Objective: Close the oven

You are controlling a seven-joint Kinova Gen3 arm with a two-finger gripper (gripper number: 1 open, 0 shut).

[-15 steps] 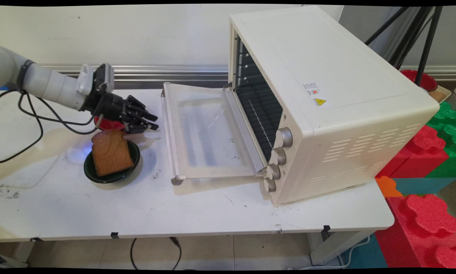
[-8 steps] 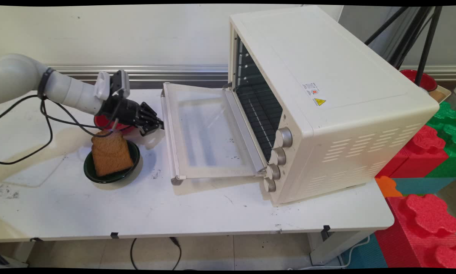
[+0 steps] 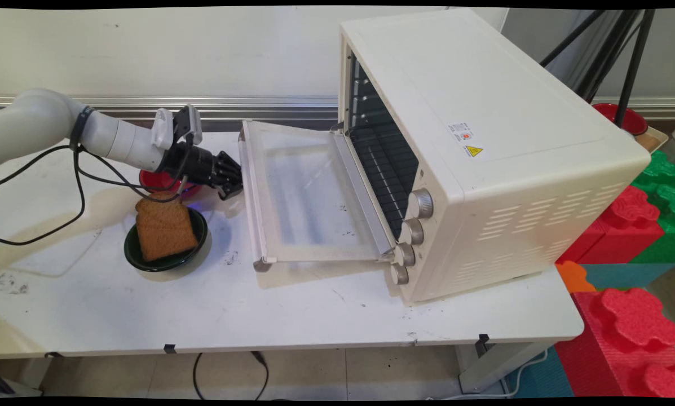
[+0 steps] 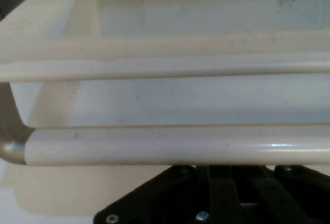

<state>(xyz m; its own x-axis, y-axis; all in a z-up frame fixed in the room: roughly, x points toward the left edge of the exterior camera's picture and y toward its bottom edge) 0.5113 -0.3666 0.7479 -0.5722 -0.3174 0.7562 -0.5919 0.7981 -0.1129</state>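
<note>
The black two-finger tool (image 3: 231,179) is seen low over the white surface (image 3: 292,316), pressed right up against the outer edge of the cream toaster oven's (image 3: 484,152) open glass door (image 3: 306,194). In the hand view, the cream bar handle (image 4: 175,144) of that door is stretched straight across the picture, just above the tool's black linkage, with a grey metal bracket (image 4: 9,141) curving off its left end. The fingertips are hidden behind that bar, and the tool is closed, but whether it has a grip on anything cannot be told. The door is hung down nearly flat over the surface, hinged at the oven's mouth, and dark wire racks are visible inside. Four silver knobs (image 3: 410,237) are lined up along the oven's near front edge.

Just beside the tool, toward the near side, a dark green round bowl (image 3: 166,239) is seen with a thick brown slice of bread (image 3: 164,226) leaning in it. A red bowl (image 3: 159,181) is partly hidden behind the wrist. Black cables (image 3: 78,186) are looped down from the white arm. Red and green foam blocks (image 3: 636,225) are stacked off the surface's right end.
</note>
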